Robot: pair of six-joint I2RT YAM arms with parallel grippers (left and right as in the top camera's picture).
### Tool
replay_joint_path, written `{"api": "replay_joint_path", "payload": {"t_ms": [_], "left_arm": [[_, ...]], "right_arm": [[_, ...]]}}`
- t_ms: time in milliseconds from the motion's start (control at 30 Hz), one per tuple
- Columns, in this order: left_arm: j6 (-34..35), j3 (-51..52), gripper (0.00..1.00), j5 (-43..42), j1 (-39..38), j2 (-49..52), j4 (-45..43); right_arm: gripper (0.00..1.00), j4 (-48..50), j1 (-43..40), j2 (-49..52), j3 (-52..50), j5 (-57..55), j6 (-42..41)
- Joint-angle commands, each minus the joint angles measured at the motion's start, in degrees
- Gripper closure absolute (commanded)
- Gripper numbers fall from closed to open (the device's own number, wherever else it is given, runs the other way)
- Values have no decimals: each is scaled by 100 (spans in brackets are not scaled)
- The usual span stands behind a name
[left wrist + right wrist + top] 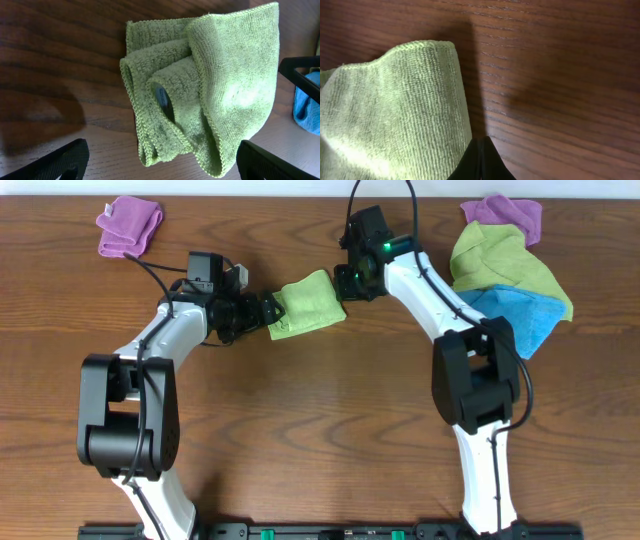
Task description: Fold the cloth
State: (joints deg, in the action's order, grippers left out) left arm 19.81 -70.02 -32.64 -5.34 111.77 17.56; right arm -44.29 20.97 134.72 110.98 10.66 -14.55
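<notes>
The cloth (305, 304), bright lime green, lies bunched in loose folds on the wooden table (320, 410) between my two arms. In the left wrist view the cloth (210, 85) shows several rolled layers with stitched edges. My left gripper (268, 311) is at its left end, open. Its fingers (55, 160) stand wide on either side of the cloth's near edge, around the left gripper (162, 167). My right gripper (346, 281) is at the cloth's upper right corner. Seen from the right wrist, the right gripper (481, 161) is shut, its tips against the cloth (395, 115) edge, with nothing seen between them.
A purple cloth (129, 225) lies at the back left. At the back right is a pile: a purple cloth (505, 216), a duller olive-green cloth (505, 265) and a bright blue cloth (522, 315). A corner of the blue cloth (306, 111) shows in the left wrist view.
</notes>
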Motion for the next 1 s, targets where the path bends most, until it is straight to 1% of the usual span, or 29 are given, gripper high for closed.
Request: {"api": "replay_joint_path", "payload": {"t_ms": [0,133,200,300,467,633,833,967], "left_arm": [[129,-48,5,-44,4,103,-11],[245,-48,5,-46,4,138,-46],[256,-48,5,-201,4,138,-170],[463,-48,5,-321,-7,138,-315],[468,-48,5,-323,-140,138,-337],[415,-44,5,-105,-243,138,-195],[109,-15,5,155,-166,138,37],[96,-15,5,0,50,136,140]], "right_arm": [[99,17,7,225,107,39,-181],[99,28,7,391,107,286,-240],[99,31,13,431,107,337,-317],[99,70,42,433,107,382,-348],[99,111,133,433,107,595,-345],[99,125,249,433,107,592,-345],[99,103,264,433,107,592,-345],[99,57,264,433,107,592,-343]]}}
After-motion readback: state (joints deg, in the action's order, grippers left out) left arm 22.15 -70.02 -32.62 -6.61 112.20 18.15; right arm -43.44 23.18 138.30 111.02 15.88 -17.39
